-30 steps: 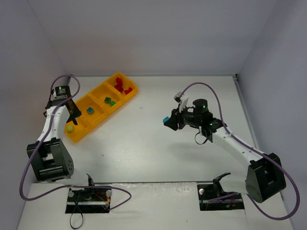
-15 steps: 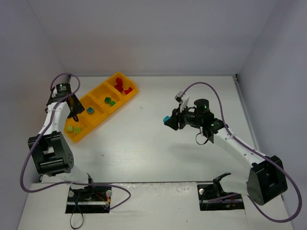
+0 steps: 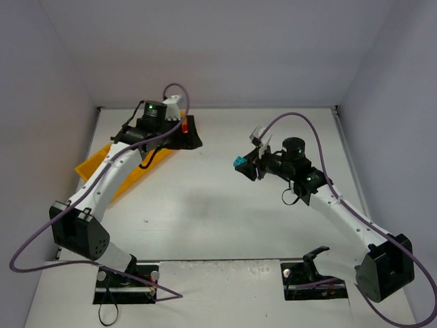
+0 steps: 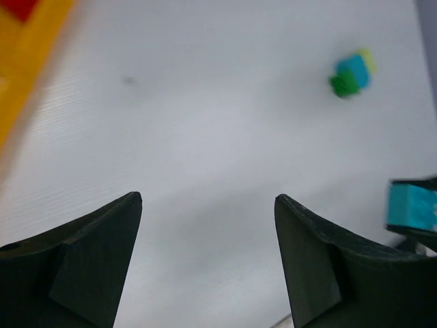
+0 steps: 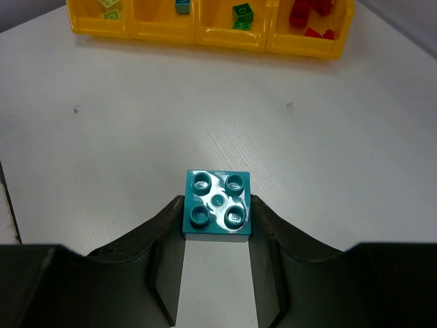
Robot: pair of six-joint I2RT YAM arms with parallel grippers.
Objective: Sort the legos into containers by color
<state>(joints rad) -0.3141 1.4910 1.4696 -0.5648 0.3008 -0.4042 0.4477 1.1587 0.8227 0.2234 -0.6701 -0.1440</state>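
Observation:
My right gripper (image 5: 217,212) is shut on a teal four-stud lego (image 5: 217,203) and holds it above the white table, right of centre (image 3: 238,162). The yellow-orange tray (image 5: 232,41) lies ahead of it. Its containers hold yellow-green legos (image 5: 109,8), a blue one (image 5: 182,5), green ones (image 5: 241,14) and red ones (image 5: 311,17). My left gripper (image 4: 208,198) is open and empty over bare table, by the tray's far end (image 3: 191,141). The left arm hides most of the tray (image 3: 92,165) from above.
A small blurred cluster of blue, green and yellow legos (image 4: 351,74) lies on the table beyond my left gripper. The tray's corner (image 4: 24,48) shows at the upper left of the left wrist view. White walls close in the table at the back and both sides.
The left gripper opened, and the left arm swung from the tray's near left end across to its far right end. The right arm drifted slightly up and back, still holding the teal lego.

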